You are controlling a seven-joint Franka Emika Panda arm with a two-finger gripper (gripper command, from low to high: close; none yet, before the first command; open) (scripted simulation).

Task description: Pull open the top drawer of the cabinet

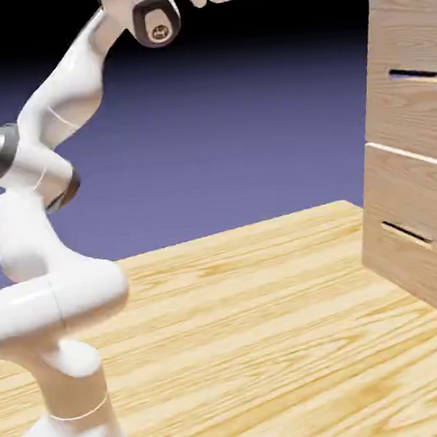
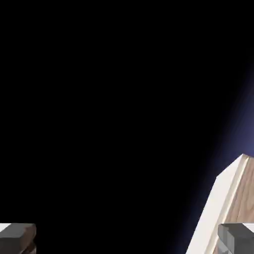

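Clearly top drawer [image 1: 408, 100] flush, light grained panel, thin dark slot handle [image 1: 415, 74]

Through the hand view we see mostly blackness. Our claw [image 2: 127, 239] shows only as two grey fingertips [image 2: 18, 237] at the bottom edge, one in each corner, set wide apart with nothing between them. At the lower right, a tilted corner of the cabinet [image 2: 244, 198] comes in: a pale edge beside brown wood grain, against a blue-violet glow.
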